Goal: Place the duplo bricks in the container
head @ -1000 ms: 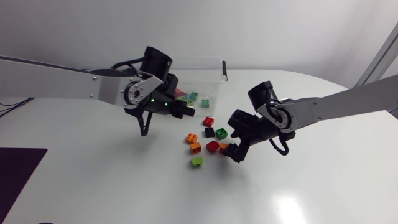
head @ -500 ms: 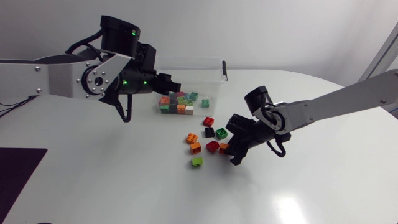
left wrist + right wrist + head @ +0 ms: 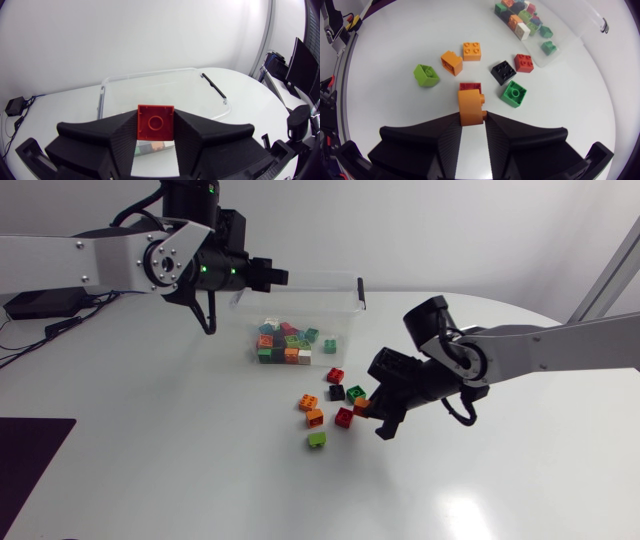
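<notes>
Red plastic shows between the fingers of the left gripper: they stand narrow and clamp a red brick from both sides. In the left wrist view the clear container lies ahead of and below this gripper. In the head view the left gripper is in the upper left of the frame, at the container's upper-left corner. A heap of bricks in mixed colours lies inside, in the part of the container nearest the frame's centre.

The right gripper has its fingers close together on an orange brick, one finger on each side. In the head view the right gripper sits right of centre, low over the white table, with the orange brick at its tip.

Seven loose bricks lie on the table in mid-frame, below the container. A second red one is just ahead of the held orange brick; whether they touch I cannot tell. Beside it are a green brick and a black brick, close together but apart. A lime brick is lowest in the head view, near two more orange ones. A third red one is nearest the container.
</notes>
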You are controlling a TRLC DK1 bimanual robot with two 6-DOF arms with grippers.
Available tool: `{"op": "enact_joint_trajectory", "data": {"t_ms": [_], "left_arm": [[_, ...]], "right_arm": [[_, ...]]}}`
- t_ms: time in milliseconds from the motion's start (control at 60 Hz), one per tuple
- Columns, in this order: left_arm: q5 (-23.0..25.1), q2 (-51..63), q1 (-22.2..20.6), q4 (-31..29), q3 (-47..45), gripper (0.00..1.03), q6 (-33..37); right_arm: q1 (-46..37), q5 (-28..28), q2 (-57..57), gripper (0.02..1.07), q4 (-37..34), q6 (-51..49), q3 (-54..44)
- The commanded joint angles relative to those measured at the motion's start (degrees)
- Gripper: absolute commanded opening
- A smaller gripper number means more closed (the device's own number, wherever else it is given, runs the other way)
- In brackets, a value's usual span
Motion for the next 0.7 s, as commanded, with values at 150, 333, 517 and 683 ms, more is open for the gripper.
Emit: {"op": "enact_joint_trajectory", "data": {"t_ms": [150,333,517,683], "left_arm": [[0.5,10.2,1.4,-1.2,9.9,0.19,1.1],[0.5,16.7,2.5,-3.0,17.8,0.28,1.0],[0.4,20.6,4.1,-6.7,23.9,0.98,1.7],[3.8,17.1,5.9,-7.8,20.7,0.99,3.3]], "right_arm": [[2.0,-0.3,-9.5,0.24,-5.9,3.2,-0.2],[2.2,-0.4,-12.2,0.24,-9.7,4.8,4.6],[1.8,-0.3,-11.8,0.24,-10.5,7.3,10.1],[1.1,-0.1,-8.6,0.24,-9.9,10.3,17.0]]}}
